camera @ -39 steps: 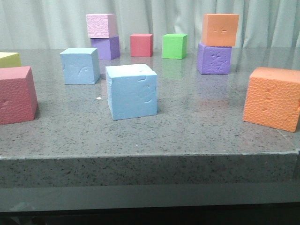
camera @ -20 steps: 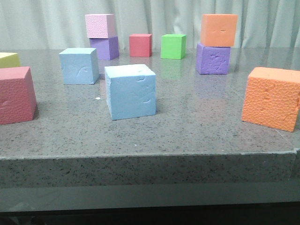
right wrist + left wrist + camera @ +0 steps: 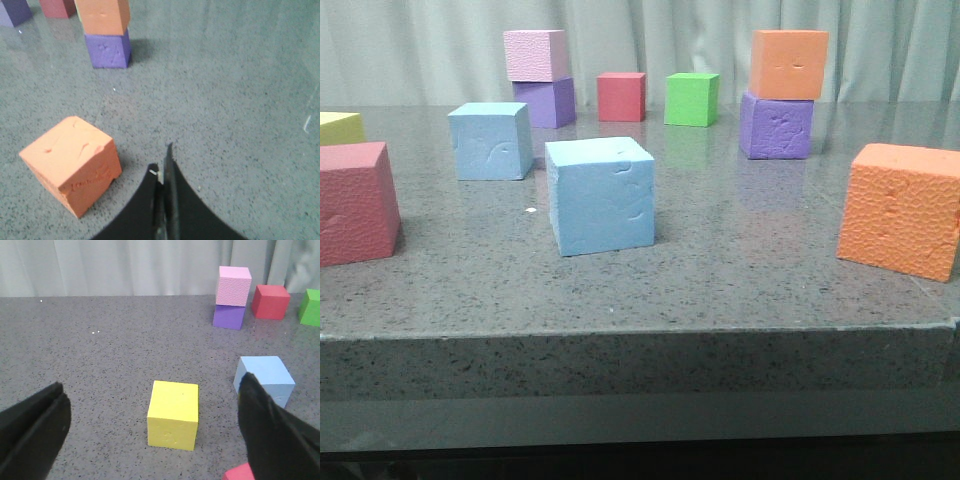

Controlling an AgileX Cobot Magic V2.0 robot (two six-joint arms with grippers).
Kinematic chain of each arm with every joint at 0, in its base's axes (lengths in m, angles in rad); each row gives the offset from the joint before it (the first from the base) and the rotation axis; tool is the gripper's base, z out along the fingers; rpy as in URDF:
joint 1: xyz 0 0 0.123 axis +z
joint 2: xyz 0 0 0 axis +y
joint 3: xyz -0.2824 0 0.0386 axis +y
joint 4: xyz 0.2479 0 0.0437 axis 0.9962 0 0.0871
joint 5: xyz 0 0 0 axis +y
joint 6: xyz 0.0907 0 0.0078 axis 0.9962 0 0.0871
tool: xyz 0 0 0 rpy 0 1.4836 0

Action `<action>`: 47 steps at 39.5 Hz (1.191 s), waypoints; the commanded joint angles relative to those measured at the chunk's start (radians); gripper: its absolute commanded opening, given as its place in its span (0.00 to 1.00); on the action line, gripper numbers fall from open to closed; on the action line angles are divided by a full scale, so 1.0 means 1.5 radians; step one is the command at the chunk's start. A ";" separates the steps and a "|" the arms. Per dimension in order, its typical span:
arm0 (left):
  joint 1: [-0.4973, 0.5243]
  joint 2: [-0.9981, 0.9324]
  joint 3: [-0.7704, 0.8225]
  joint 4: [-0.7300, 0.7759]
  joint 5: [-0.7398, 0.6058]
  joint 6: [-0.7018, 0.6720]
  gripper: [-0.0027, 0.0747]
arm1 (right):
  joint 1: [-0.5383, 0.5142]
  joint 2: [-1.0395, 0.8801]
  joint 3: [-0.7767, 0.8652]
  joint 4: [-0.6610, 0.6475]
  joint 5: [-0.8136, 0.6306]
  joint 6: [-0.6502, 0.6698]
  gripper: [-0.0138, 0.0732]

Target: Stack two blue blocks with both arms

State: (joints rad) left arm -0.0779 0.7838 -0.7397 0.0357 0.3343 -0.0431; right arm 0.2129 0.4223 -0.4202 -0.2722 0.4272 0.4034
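Note:
Two sky-blue blocks stand apart on the grey table. The nearer blue block [image 3: 600,195] is at the centre front. The farther blue block [image 3: 490,140] is behind it to the left, and it also shows in the left wrist view [image 3: 265,377], partly behind one finger. My left gripper [image 3: 152,432] is open wide and empty, above the table with a yellow cube [image 3: 173,413] between its fingers' line of sight. My right gripper [image 3: 162,167] is shut and empty, over bare table beside a large orange cube [image 3: 72,162]. Neither gripper shows in the front view.
A pink cube on a purple cube [image 3: 542,80], a red cube [image 3: 621,96] and a green cube [image 3: 692,98] stand at the back. An orange cube on a purple cube [image 3: 780,100] stands back right. A dark red cube [image 3: 355,200] is at the left edge, the large orange cube [image 3: 902,208] at the right.
The whole front view shifts slightly left and back again between frames. No block has moved on the table.

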 commanded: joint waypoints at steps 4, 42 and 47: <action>-0.076 0.103 -0.099 -0.003 -0.051 -0.001 0.89 | -0.003 0.001 -0.016 -0.020 -0.065 -0.007 0.08; -0.219 0.709 -0.729 0.008 0.383 -0.001 0.89 | -0.003 0.001 -0.016 -0.020 -0.061 -0.007 0.08; -0.212 0.729 -0.748 0.008 0.399 -0.001 0.89 | -0.003 0.001 -0.016 -0.020 -0.061 -0.007 0.08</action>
State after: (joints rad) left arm -0.4030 1.9190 -1.8130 0.0414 0.9532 -0.0431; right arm 0.2129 0.4202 -0.4180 -0.2744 0.4113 0.4012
